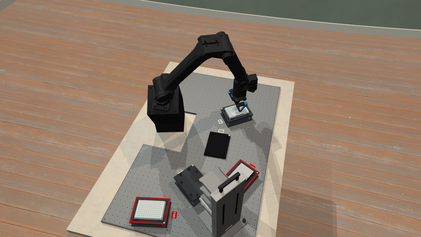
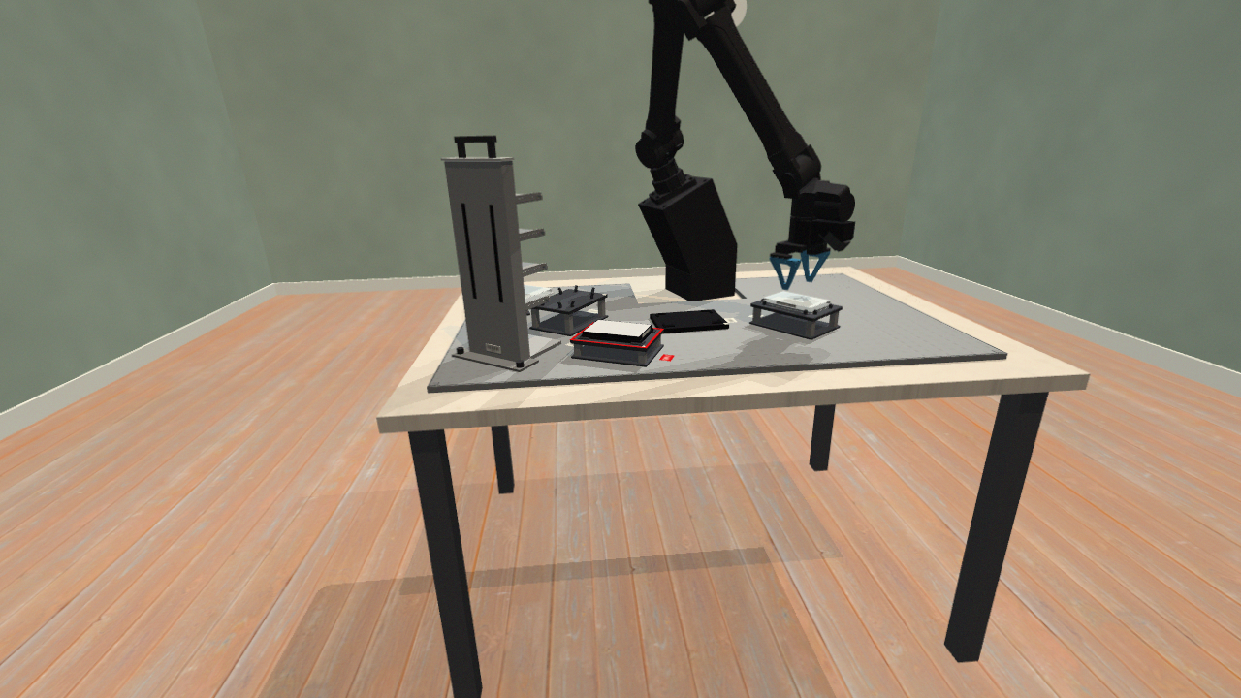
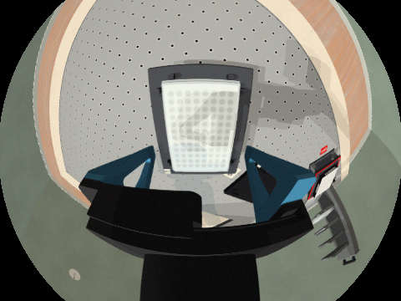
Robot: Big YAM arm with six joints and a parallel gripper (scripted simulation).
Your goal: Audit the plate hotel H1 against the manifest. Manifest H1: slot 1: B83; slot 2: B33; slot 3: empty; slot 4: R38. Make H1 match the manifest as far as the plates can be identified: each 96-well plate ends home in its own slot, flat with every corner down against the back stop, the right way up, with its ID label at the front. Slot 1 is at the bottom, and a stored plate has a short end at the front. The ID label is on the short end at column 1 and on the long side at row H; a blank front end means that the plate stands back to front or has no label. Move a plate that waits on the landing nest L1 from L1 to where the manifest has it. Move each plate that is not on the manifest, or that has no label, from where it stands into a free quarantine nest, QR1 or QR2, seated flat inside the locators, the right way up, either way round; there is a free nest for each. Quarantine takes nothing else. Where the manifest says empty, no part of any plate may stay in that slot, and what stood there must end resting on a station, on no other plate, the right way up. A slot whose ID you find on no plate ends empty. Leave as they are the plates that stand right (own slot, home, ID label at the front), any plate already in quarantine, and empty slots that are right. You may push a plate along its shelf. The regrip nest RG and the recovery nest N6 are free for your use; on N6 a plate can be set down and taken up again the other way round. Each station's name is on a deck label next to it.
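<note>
96-well plate (image 1: 235, 111): white, translucent, well grid facing up, seated flat on the dark landing nest L1 (image 1: 242, 119). No ID label legible in any view. Gripper (image 1: 238, 103) hovers just above the plate, blue fingers spread fully, holding nothing

The pale wood table (image 2: 728, 392) had a big grey perforated deck plate (image 1: 266, 123) lying on it, running nearly edge to edge.
</note>
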